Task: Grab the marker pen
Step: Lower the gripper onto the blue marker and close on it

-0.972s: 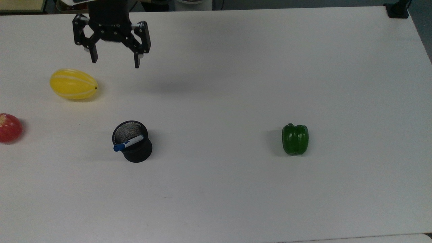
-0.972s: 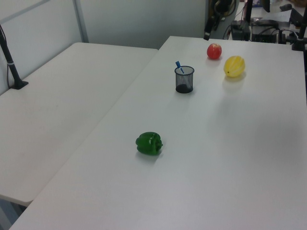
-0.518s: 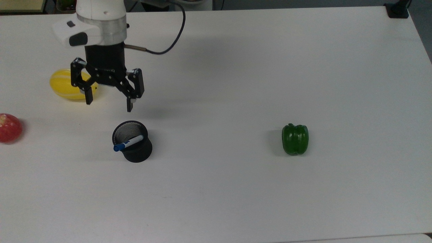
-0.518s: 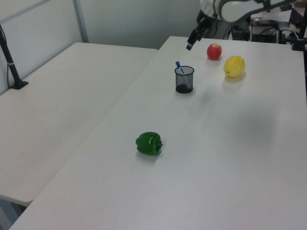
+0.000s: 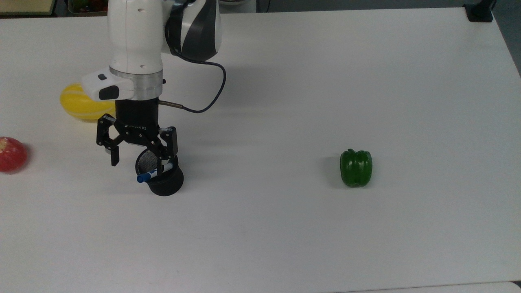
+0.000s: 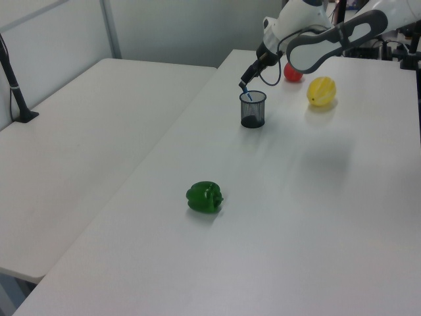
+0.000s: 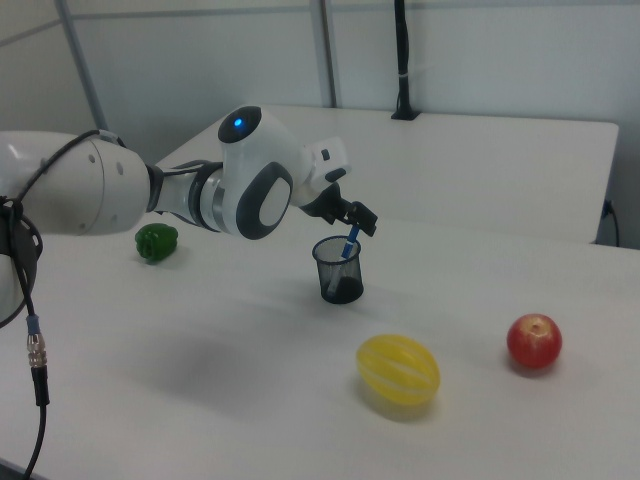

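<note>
The gripper hung with its two black fingers spread apart above the black mesh pen cup, holding nothing; in the top view one fingertip overlapped the cup's rim and the other stood off to the top view's left of it. The marker pen leaned inside the cup, its blue cap poking out over the rim toward the top view's left, and only part of its white barrel could be seen past the finger. In the left view the gripper was just above the pen's blue tip; whether a finger touched the pen could not be told.

The arm covered part of the yellow melon in the top view, and in the left view it hid part of the red apple. The apple was cut by the top view's left edge.

Everything stood on a plain white table, whose left edge met a second white table in the left view. Pale wall panels with metal posts stood behind.

On the table were one cup, one marker pen, one melon, one apple and one green bell pepper, the pepper well apart from the rest, toward the top view's right.
</note>
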{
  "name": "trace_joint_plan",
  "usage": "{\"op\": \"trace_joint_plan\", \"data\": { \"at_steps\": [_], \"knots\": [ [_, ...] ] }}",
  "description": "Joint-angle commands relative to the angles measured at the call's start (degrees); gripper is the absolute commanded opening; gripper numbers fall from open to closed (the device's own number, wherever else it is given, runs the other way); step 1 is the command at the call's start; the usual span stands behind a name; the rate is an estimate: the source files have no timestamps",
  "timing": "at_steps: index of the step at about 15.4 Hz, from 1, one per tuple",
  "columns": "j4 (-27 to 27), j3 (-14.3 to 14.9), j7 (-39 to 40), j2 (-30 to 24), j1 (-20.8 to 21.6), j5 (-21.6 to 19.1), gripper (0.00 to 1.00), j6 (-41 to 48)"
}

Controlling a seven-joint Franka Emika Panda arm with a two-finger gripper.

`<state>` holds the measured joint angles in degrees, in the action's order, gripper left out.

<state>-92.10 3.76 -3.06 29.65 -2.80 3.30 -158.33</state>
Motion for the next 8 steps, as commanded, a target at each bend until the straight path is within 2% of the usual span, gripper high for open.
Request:
{"op": "trace_joint_plan", "data": {
  "at_steps": [1, 8],
  "knots": [
    [0.69, 0.19, -1.07, 1.29, 0.34, -0.23, 0.91, -3.21],
    [0.69, 0.19, -0.98, 2.35, 0.69, 0.04, 0.50, -4.62]
  ]
}}
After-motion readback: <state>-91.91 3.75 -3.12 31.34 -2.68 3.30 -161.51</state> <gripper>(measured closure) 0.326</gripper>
